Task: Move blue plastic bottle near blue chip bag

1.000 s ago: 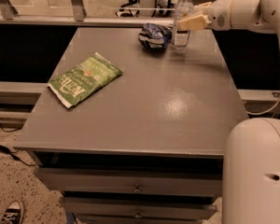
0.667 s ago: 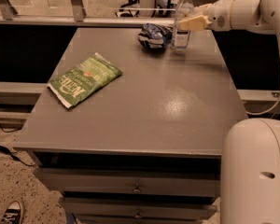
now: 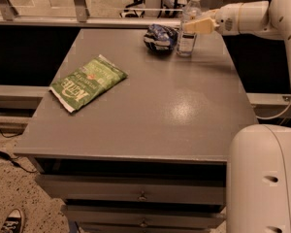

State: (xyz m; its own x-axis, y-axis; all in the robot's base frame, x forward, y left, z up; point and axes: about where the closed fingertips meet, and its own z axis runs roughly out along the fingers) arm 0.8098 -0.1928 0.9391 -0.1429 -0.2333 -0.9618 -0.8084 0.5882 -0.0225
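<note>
The blue plastic bottle, clear with a white cap and a white label, stands upright at the far right of the grey table. The blue chip bag, dark blue and wrinkled, lies just left of it, almost touching. My gripper reaches in from the right on a white arm and is opening around the bottle at mid-height, with a tan finger across the bottle's front.
A larger flat green chip bag lies on the left part of the table. A rail and glass wall run behind the far edge. Drawers sit below the table front. My white base is at the lower right.
</note>
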